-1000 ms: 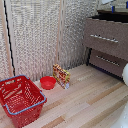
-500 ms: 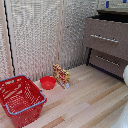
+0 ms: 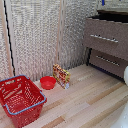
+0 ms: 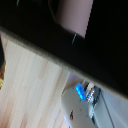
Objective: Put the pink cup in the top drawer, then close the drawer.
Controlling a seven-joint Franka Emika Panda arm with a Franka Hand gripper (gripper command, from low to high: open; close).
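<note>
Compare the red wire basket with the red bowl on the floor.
The red wire basket is much larger than the red bowl. The basket has tall open-mesh walls with a bluish rim; the bowl is shallow, solid and round. The basket stands nearer the camera at the exterior view's left; the bowl sits farther back, beside a patterned box. Both are red, upright and rest on the light wooden floor.

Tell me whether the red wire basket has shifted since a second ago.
No. The red wire basket keeps its place beside the red bowl in the exterior view.
</note>
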